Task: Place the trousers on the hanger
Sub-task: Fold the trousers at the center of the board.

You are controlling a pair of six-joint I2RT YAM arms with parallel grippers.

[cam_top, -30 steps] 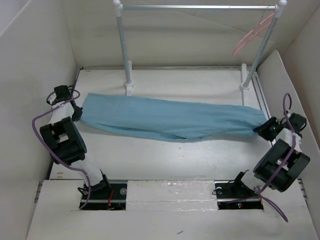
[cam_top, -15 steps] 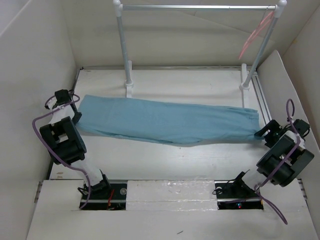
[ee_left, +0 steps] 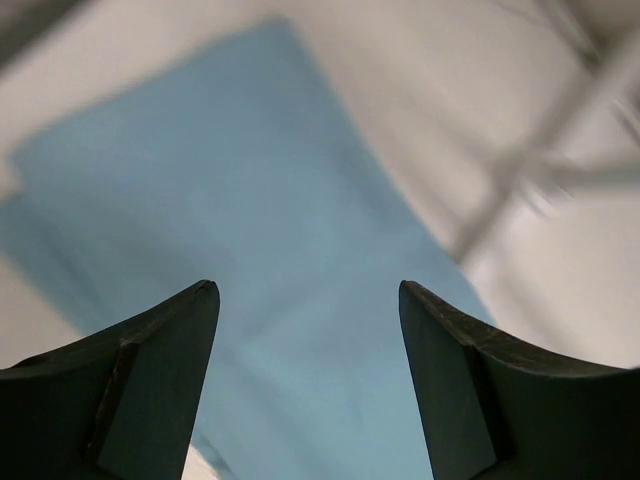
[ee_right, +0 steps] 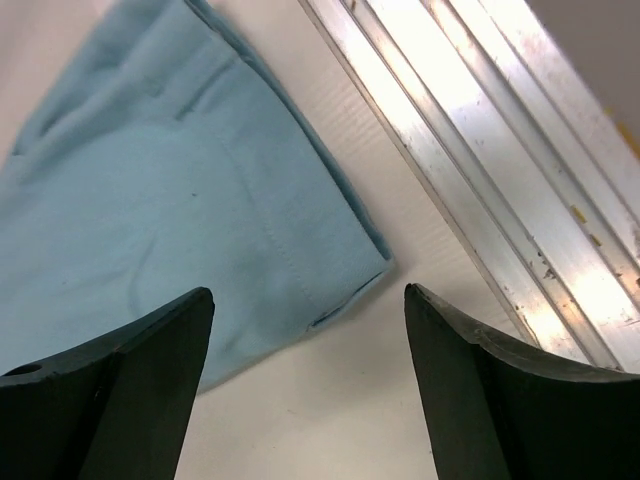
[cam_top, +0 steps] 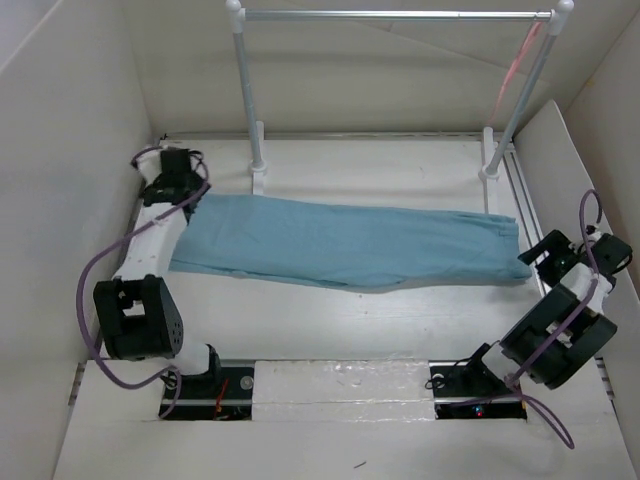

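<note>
Black right fingers (ee_right: 130,390): apart, empty, just off the end of the trousers (ee_right: 150,200) at the right edge of the counter (cam_top: 330,320).
trousers: flat, stretched left to right across mid-counter; probably laid out for threading.
left fingers (ee_left: 150,370): apart, empty, over the far-left end.
hanger (cam_top: 515,65): hooked on the rail (cam_top: 395,15), far-right corner, well apart from the trousers.

No text, label, brand or number can be read on any surface. The left wrist view is blurred, so fine print there could go unnoticed.
</note>
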